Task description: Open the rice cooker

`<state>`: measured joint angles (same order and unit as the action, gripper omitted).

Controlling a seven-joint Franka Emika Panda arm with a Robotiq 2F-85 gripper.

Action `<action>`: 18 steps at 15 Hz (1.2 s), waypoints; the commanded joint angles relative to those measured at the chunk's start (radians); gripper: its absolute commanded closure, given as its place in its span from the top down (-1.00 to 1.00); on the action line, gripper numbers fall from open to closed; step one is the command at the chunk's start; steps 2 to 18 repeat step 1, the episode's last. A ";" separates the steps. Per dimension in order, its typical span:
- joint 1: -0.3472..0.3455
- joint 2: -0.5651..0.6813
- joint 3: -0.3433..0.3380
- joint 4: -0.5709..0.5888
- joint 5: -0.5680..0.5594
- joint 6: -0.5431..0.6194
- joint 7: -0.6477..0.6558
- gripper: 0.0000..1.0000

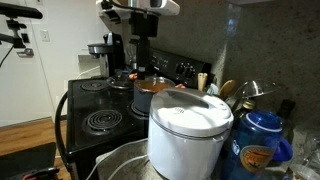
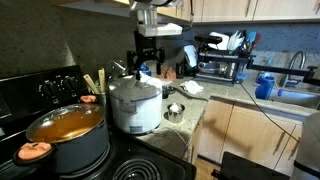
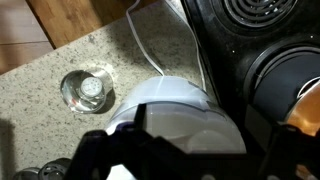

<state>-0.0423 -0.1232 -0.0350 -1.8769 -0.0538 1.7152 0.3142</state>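
Note:
The rice cooker (image 2: 135, 108) is a white cylinder with a rounded white lid, standing on the speckled counter beside the stove. The lid is down. It fills the foreground in an exterior view (image 1: 190, 135), and its lid shows from above in the wrist view (image 3: 175, 105). My gripper (image 2: 148, 70) hangs just above the cooker's lid with its fingers apart and nothing between them. It is not touching the lid. It also shows in an exterior view (image 1: 138, 55). In the wrist view my dark fingers (image 3: 195, 128) frame the lid on both sides.
A black pot of orange soup (image 2: 65, 125) sits on the black stove (image 1: 95, 110) next to the cooker. A small glass (image 3: 88, 90) stands on the counter on its other side. A blue bottle (image 1: 262, 140) and a steel pot (image 1: 125, 165) are close by. A coffee maker (image 2: 220, 66) stands farther back.

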 commanded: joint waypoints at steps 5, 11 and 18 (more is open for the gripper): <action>-0.004 0.001 0.005 0.002 -0.001 -0.002 -0.001 1.00; -0.004 0.001 0.005 0.002 -0.001 -0.002 -0.001 1.00; -0.004 0.001 0.005 0.002 -0.001 -0.002 -0.001 1.00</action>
